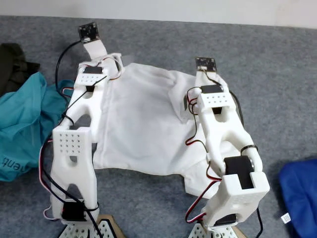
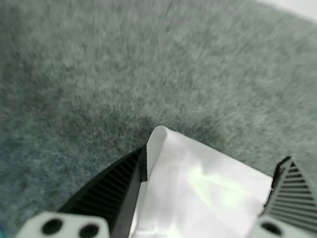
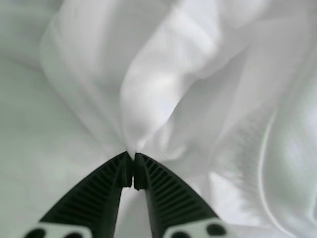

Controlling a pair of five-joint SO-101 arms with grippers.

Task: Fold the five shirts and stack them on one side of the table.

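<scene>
A white shirt (image 1: pixel 143 124) lies spread on the grey carpeted table between the two arms. My left gripper (image 1: pixel 117 60) is at the shirt's far left corner. In the left wrist view it (image 2: pixel 215 156) stands open, with the corner of the white shirt (image 2: pixel 198 188) lying between its fingers. My right gripper (image 1: pixel 188 102) sits on the right part of the shirt. In the right wrist view it (image 3: pixel 132 157) is shut on a pinched-up fold of the white shirt (image 3: pixel 148 99).
A teal shirt (image 1: pixel 25 119) lies bunched at the left edge, with a dark garment (image 1: pixel 12 59) behind it. A blue shirt (image 1: pixel 299 198) lies at the right edge. Bare grey carpet (image 1: pixel 163 44) stretches beyond the white shirt.
</scene>
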